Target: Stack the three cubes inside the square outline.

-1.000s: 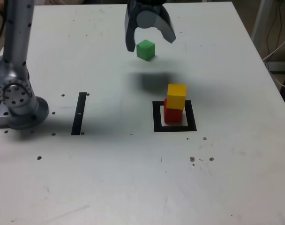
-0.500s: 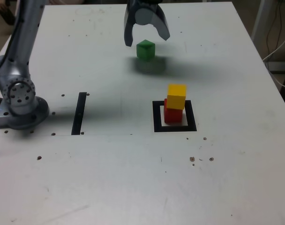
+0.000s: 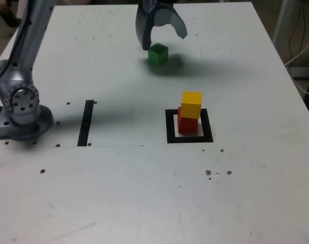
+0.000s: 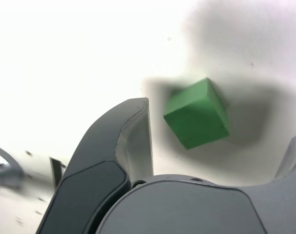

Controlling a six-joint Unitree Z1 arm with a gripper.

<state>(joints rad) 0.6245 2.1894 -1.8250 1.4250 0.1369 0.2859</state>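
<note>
The green cube [image 3: 158, 54] rests on the white table toward the far side. My gripper [image 3: 163, 41] hangs open just above and behind it, one finger on each side, neither touching. From the wrist camera the green cube [image 4: 197, 113] lies between the spread fingers [image 4: 133, 136], nearer one of them. The yellow cube [image 3: 191, 104] sits on top of the red cube [image 3: 187, 123], slightly skewed. Both stand inside the square outline [image 3: 189, 139] of black tape, toward the exterior view's right.
A straight black tape strip [image 3: 86, 122] lies at the exterior view's left, beside the arm's grey base [image 3: 20, 109]. Small dark specks dot the table. Cables hang past the table's edge [image 3: 297, 56] on the exterior view's right.
The gripper has come down and moved farther back, closing in over the green cube while staying open. The cubes have not moved.
</note>
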